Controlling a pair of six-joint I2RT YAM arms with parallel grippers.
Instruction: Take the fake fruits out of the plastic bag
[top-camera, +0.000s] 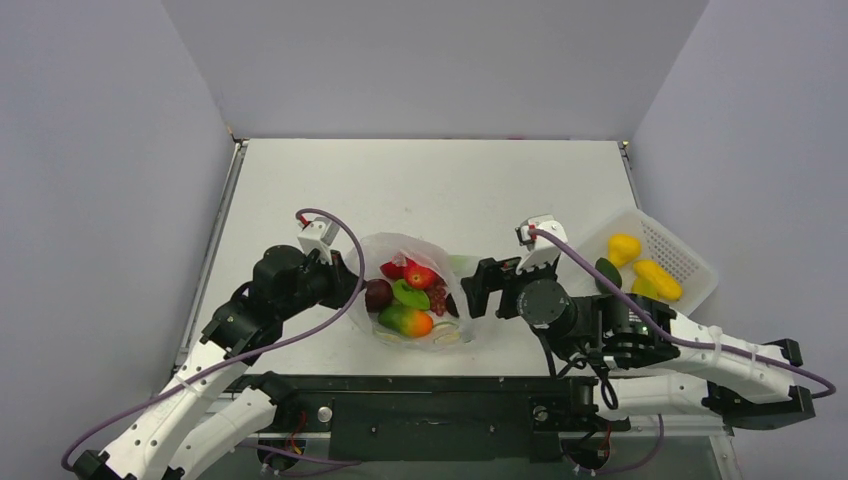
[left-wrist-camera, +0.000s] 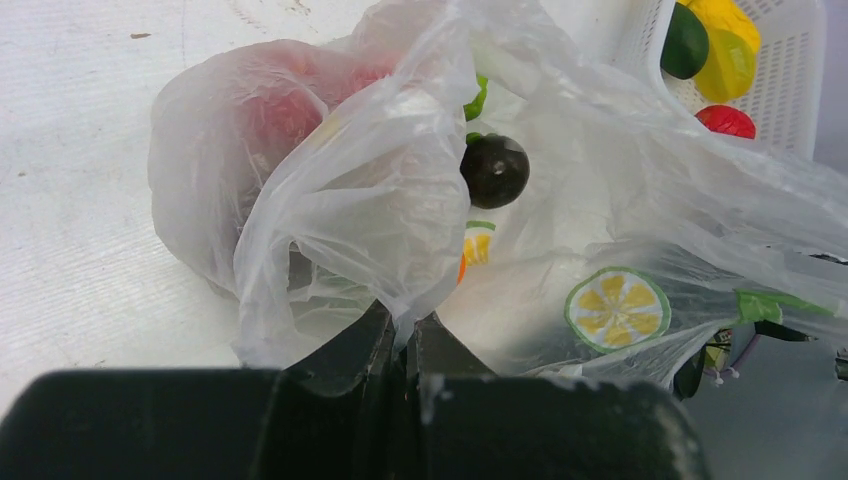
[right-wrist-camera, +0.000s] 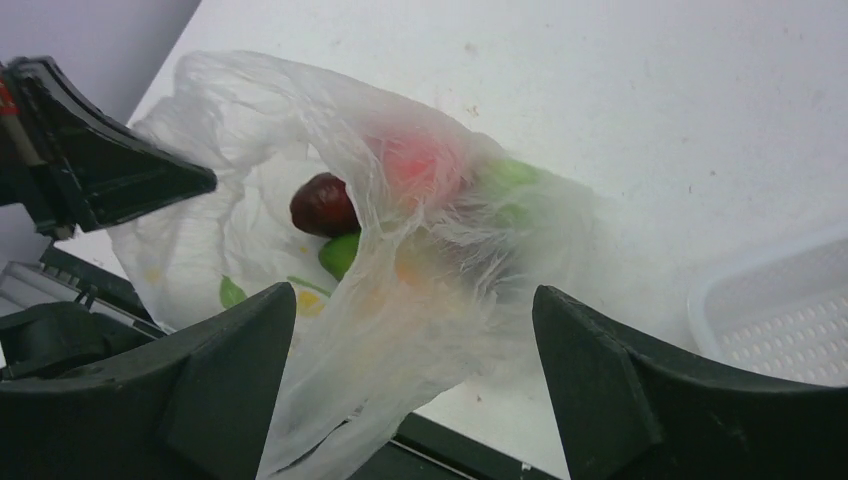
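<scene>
The plastic bag (top-camera: 400, 250) lies at the table's near middle with its mouth open upward. It holds fake fruits: a red one (top-camera: 420, 275), a dark maroon one (top-camera: 378, 294), a lime green one (top-camera: 409, 294) and a red-green mango (top-camera: 408, 320). My left gripper (top-camera: 352, 284) is shut on the bag's left rim; in the left wrist view (left-wrist-camera: 410, 330) film is pinched between the jaws, and the maroon fruit (left-wrist-camera: 494, 170) shows in the bag's opening. My right gripper (top-camera: 474, 290) is open at the bag's right side. In the right wrist view (right-wrist-camera: 412, 300) bag film (right-wrist-camera: 420, 300) hangs between the spread fingers.
A white perforated basket (top-camera: 690, 262) stands at the right, holding yellow fruits (top-camera: 624, 247) and a dark green one (top-camera: 608, 272). It also shows in the left wrist view (left-wrist-camera: 800, 90) and the right wrist view (right-wrist-camera: 780, 310). The table's black front edge runs just below the bag.
</scene>
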